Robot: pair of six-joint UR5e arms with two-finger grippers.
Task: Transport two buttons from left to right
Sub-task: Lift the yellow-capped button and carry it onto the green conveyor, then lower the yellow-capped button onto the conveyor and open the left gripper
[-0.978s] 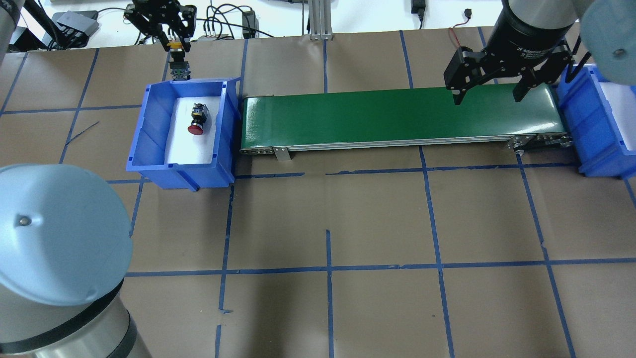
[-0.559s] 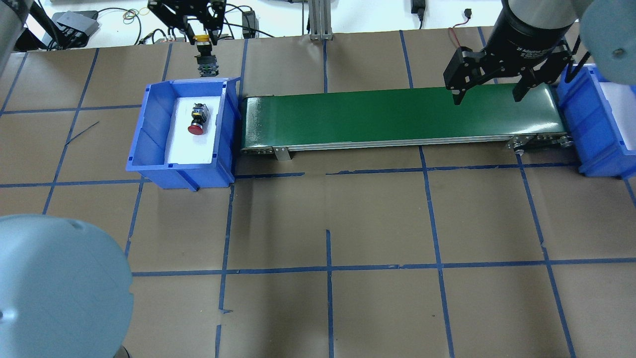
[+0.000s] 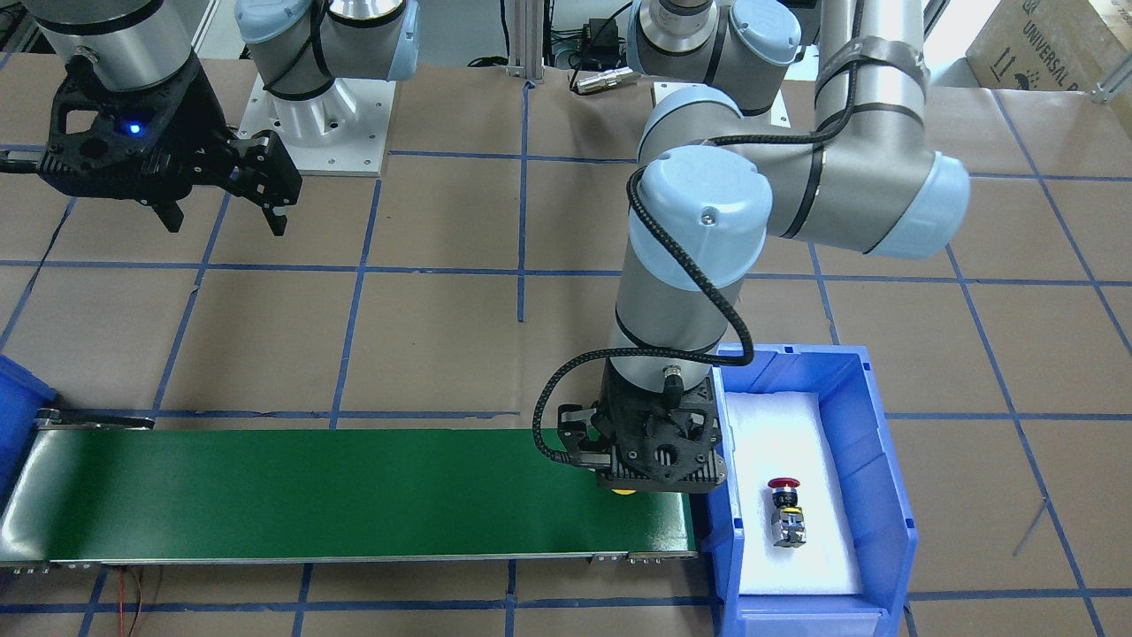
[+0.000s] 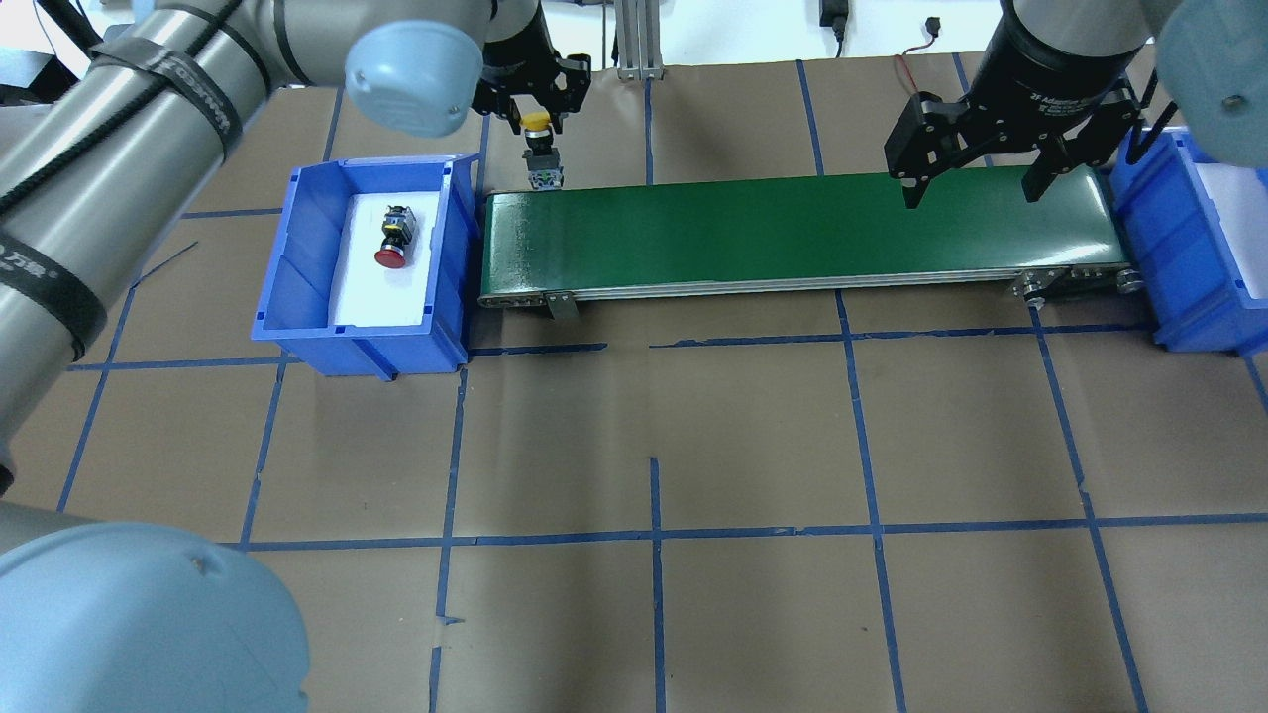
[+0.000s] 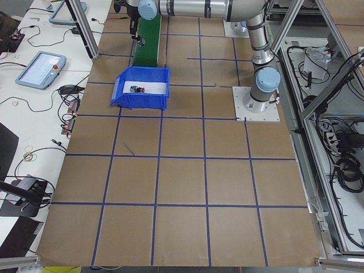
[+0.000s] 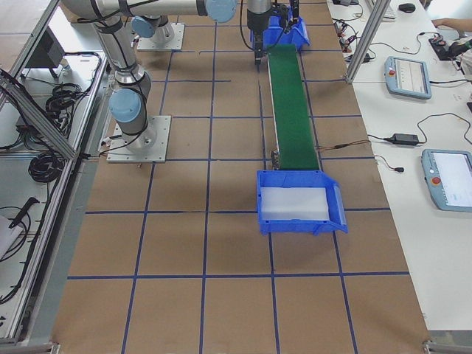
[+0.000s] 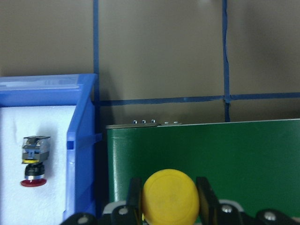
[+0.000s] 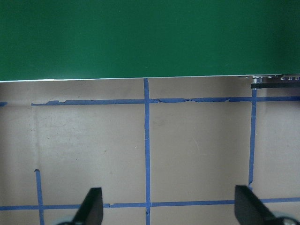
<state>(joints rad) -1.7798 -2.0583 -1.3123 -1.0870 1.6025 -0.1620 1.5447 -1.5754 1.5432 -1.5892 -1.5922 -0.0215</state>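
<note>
While the red button (image 4: 393,236) lies on its side on the white liner of the blue bin (image 4: 272,297) just off the left end of the green belt (image 4: 792,228), the yellow button (image 4: 543,156) hangs above that same end. The left gripper (image 4: 536,117) pinches it by its round cap, fingers pressed against either side. The button's long axis runs at a slant, cap on top and black body pointing at the belt. It sits near the belt's far edge, and the wrist view shows green surface directly beneath it. So the release most likely turns on a short descent, with the body upright or laid along the belt. At the belt's right end the right gripper (image 4: 973,193) hovers with its fingers spread wide and nothing between them. It is the nearer arm to the second blue bin (image 4: 1149,228), which stands just past that end.
</note>
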